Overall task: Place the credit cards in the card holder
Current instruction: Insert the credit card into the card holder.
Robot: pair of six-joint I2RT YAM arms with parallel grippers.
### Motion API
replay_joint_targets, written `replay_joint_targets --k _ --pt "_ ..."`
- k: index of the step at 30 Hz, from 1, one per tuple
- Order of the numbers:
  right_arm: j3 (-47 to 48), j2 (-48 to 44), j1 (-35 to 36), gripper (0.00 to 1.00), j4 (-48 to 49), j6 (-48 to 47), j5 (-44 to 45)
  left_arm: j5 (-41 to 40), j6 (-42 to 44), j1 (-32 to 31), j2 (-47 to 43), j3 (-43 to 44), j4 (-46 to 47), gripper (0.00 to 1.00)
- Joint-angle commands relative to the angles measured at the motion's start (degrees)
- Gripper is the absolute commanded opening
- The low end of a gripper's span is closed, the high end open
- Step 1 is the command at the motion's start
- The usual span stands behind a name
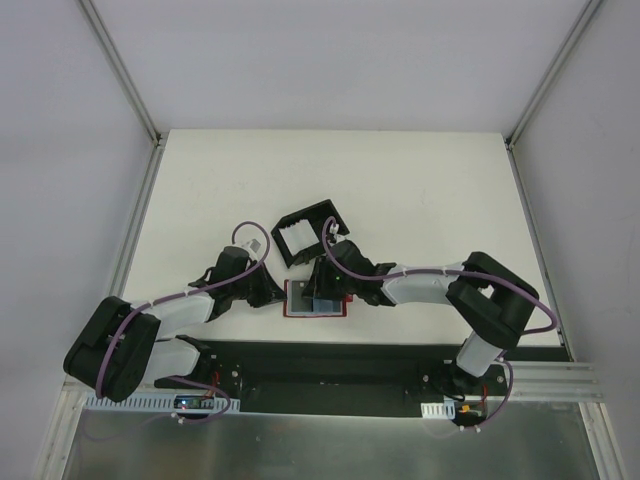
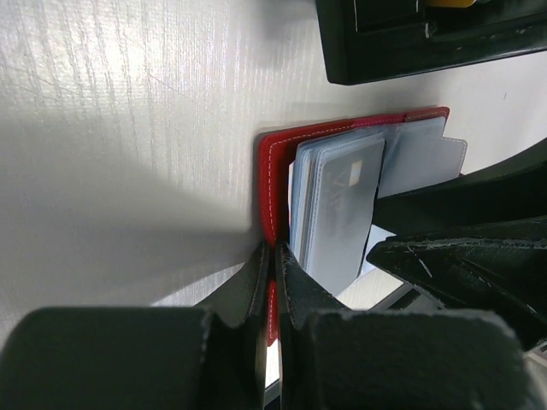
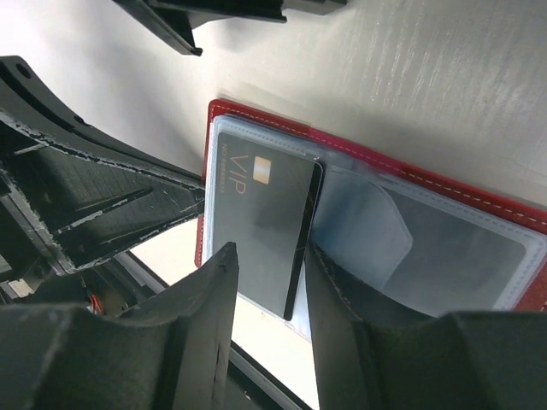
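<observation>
The red card holder (image 1: 338, 309) lies open on the table near its front edge, pale blue-grey inside up. My left gripper (image 1: 278, 296) is shut on its red left edge (image 2: 272, 184); the fingers (image 2: 256, 282) pinch the cover. A grey credit card (image 3: 261, 213) marked VIP lies in the left sleeve. More pale cards (image 2: 338, 205) show stacked in the sleeves. My right gripper (image 3: 269, 256) is open, just above that card, one finger over it and one past its right edge. A snap tab (image 3: 376, 226) lies on the right half.
The black open-sided box (image 1: 310, 232) stands just behind the holder, also at the top of the left wrist view (image 2: 427, 34). The table's front edge and the black base rail (image 1: 350, 360) lie just near of the holder. The two grippers are close together.
</observation>
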Motion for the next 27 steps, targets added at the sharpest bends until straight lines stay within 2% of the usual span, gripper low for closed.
replay_joint_targets --k 1,10,17,23,27 --pt "1.5 0.5 0.6 0.37 5.1 0.7 -3.8 -2.3 2.8 0.0 0.4 -2.1 -6.2 0.00" --pt "2.8 0.6 0.9 0.33 4.9 -1.0 -4.7 -2.1 2.9 0.0 0.6 -1.7 -6.1 0.00" --pt "2.7 -3.8 0.7 0.44 -13.8 -4.1 8.7 -2.4 2.6 0.0 -0.5 -2.3 -6.3 0.00" --pt "1.2 -3.9 0.4 0.44 -18.8 -3.8 10.0 -2.4 2.7 0.0 -0.3 -2.1 -6.2 0.00" --pt "0.6 -5.3 0.2 0.44 -23.3 -4.4 13.9 -2.4 2.9 0.0 -0.4 -2.1 -6.4 0.00"
